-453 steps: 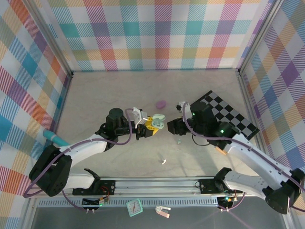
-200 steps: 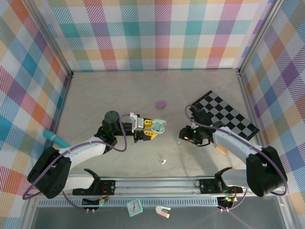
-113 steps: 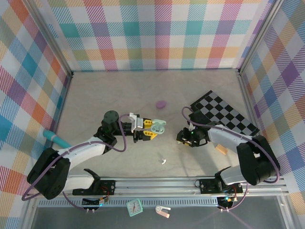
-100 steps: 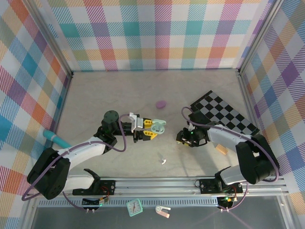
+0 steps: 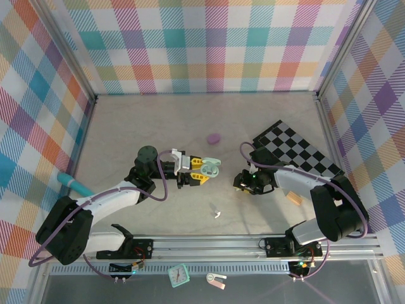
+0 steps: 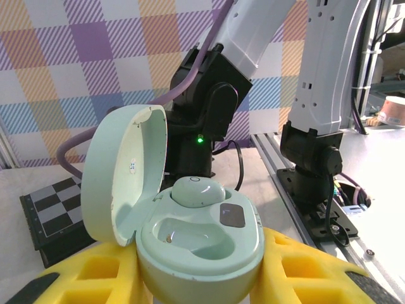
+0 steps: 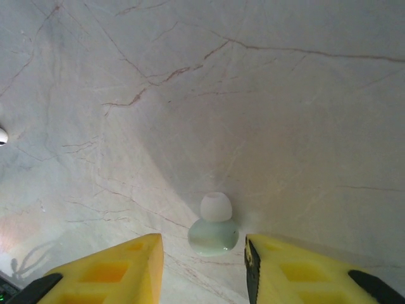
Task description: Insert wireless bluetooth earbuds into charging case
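Observation:
My left gripper [image 5: 200, 173] is shut on a mint green charging case [image 5: 211, 168], held above the table with its lid [image 6: 123, 171] swung open. One mint earbud [image 6: 197, 190] sits in the far slot; the near slot [image 6: 190, 235] is bare. The yellow fingers [image 6: 304, 272] press on the case's sides. My right gripper [image 7: 204, 253] is down at the table, open, its fingers on either side of a mint earbud [image 7: 214, 228] with a white tip. The earbud lies on the marble and touches neither finger. From above, the right gripper [image 5: 240, 183] is right of the case.
A purple case [image 5: 214, 137] lies behind the grippers. A checkered mat [image 5: 297, 152] covers the right side, with a small wooden block [image 5: 294, 198] near it. A white earbud [image 5: 216, 214] lies toward the front rail. A teal object [image 5: 73, 183] rests by the left wall.
My right gripper has edged frontward and settled low at the table around the mint earbud. The left arm and the open case have held still.

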You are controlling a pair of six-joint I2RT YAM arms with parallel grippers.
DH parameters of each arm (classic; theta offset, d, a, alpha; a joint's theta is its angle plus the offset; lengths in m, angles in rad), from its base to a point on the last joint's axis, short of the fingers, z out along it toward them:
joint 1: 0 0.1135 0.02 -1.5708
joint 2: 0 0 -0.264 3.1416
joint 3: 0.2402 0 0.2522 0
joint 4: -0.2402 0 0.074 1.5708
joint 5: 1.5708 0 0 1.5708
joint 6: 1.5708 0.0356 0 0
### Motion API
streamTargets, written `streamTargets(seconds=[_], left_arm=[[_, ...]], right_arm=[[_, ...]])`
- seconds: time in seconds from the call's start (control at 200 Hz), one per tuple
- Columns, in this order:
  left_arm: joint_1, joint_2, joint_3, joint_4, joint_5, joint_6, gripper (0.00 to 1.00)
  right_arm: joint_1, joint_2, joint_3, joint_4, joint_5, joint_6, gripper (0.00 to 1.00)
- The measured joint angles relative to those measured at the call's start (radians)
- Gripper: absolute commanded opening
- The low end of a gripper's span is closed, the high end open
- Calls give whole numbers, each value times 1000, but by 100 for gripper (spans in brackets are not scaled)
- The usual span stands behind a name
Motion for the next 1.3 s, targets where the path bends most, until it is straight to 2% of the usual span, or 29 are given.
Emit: streamTargets(seconds=[0.145,0.365,0.645,1.025,1.3], left_arm=[[0,3,0,29,28,-35,26],[2,31,0,151,55,-130,26],[6,32,0,200,90,-168,26],[6,48,21,201,113,-179,26],[10,67,21,201,108,-179,26]], right_arm=[[0,8,24,-10,32,-37,42],[0,135,127,29,28,-68,41],[0,164,130,45,-3,-90,40],[0,31,-5,45,-46,-82,40],[7,-50,-2,-37,-13,-90,42]])
